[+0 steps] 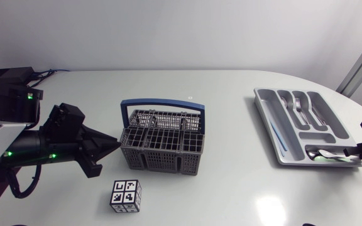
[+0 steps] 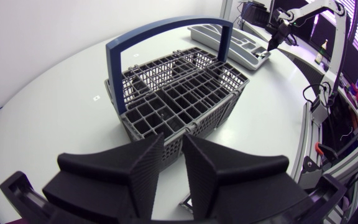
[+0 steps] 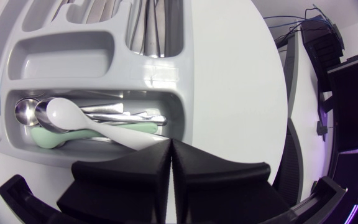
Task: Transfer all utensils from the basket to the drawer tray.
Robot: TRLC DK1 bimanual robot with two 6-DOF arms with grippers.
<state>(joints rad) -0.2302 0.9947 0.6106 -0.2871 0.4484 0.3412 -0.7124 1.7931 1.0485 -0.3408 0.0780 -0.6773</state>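
As the blue-handled grey lattice basket (image 1: 162, 150) seems emptied, the left pincer (image 2: 173, 146) is held slightly parted beside it, the right pincer (image 3: 170, 148) clenched empty over the filled grey plastic tray (image 1: 266, 122).

handle (image 1: 162, 102) spans basket (image 1: 162, 161) (sides seemingly open)
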